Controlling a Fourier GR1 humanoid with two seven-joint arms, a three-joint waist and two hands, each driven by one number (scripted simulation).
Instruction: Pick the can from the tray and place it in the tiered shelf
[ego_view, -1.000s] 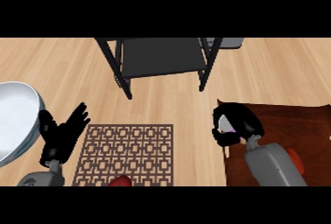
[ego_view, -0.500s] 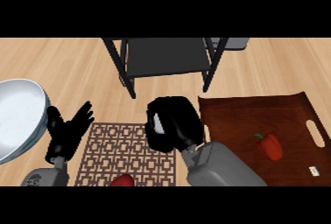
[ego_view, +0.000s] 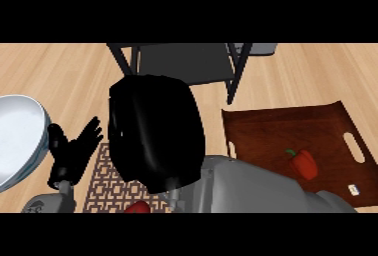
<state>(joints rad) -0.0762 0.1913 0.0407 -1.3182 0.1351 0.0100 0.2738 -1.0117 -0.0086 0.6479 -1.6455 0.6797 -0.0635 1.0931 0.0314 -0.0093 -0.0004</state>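
Note:
My right hand (ego_view: 155, 135) fills the middle of the head view, raised close to the camera with its back towards me. It is curled into a rounded bulk and hides the can it holds. It hangs just in front of the dark tiered shelf (ego_view: 188, 62), which stands at the back of the wooden counter. The brown tray (ego_view: 258, 130) lies to the right, and no can shows on it. My left hand (ego_view: 74, 147) rests open at the left, fingers up, beside the white bowl.
A red pepper (ego_view: 304, 163) and a small white item (ego_view: 355, 189) lie on the tray. A white bowl (ego_view: 18, 137) sits at the left edge. A patterned mat (ego_view: 107, 182) lies at the lower middle, with a red object (ego_view: 136, 207) at its near edge.
My right hand has left the tray's left end, moved left and risen towards the camera and the shelf. Most of the tray now shows. The left hand has stayed where it was.

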